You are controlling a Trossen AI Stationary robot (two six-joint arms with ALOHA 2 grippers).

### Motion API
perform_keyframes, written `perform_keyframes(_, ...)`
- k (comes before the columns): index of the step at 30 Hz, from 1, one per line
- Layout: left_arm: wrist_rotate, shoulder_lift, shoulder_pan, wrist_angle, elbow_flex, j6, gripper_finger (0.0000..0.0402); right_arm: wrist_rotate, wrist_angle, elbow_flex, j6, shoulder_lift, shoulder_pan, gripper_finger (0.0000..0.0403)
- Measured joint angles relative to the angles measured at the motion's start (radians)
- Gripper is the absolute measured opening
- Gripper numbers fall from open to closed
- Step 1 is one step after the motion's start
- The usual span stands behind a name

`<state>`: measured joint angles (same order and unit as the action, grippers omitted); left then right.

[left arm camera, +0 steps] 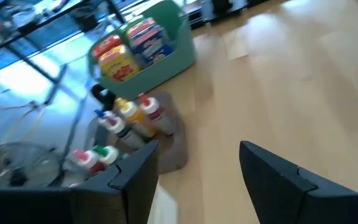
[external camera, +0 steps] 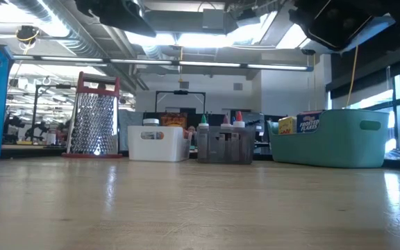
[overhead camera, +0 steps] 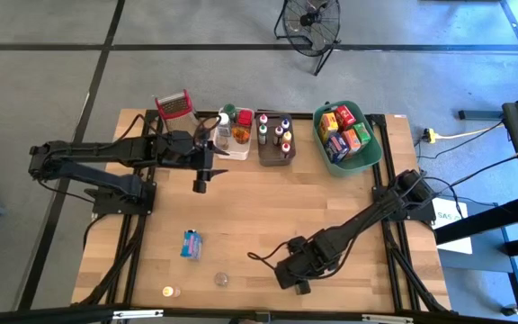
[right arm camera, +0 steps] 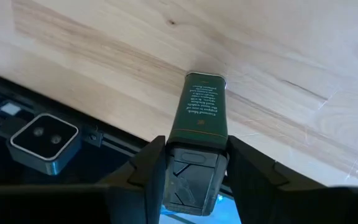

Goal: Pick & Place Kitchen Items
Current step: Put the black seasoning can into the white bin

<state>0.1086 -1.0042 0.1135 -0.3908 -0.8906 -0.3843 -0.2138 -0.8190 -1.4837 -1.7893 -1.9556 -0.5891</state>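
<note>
With its two dark fingers set either side of a dark green rectangular tin (right arm camera: 199,109) standing upright near the front edge of the pale wooden counter (overhead camera: 268,211), the right pincer (overhead camera: 300,286) closes in, though whether the pads yet bite cannot be told. A sound grip would squeeze the tin's long sides squarely at its capped end, then lift straight up before any swing towards the back edge, so it does not skid off the front. The left pincer (left arm camera: 197,171) hangs spread and empty near the grey bin of small capped bottles (left arm camera: 126,118).
</note>
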Motion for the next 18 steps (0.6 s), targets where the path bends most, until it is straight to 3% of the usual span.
perform_keyframes(7, -0.171, 0.0, 0.0, -0.001, 0.0, -0.037, 0.0214, 0.014, -0.012, -0.02, 0.163, -0.003, 0.036, 0.0142)
perform_keyframes(11, -0.188, 0.0, 0.0, -0.001, 0.0, -0.048, 0.0214, 0.106, -0.031, -0.094, 0.281, -0.003, 0.05, 0.0142)
perform_keyframes(18, -0.189, 0.0, 0.0, -0.001, 0.0, -0.036, 0.0214, 0.256, -0.309, -0.256, 0.373, -0.003, 0.055, 0.0144)
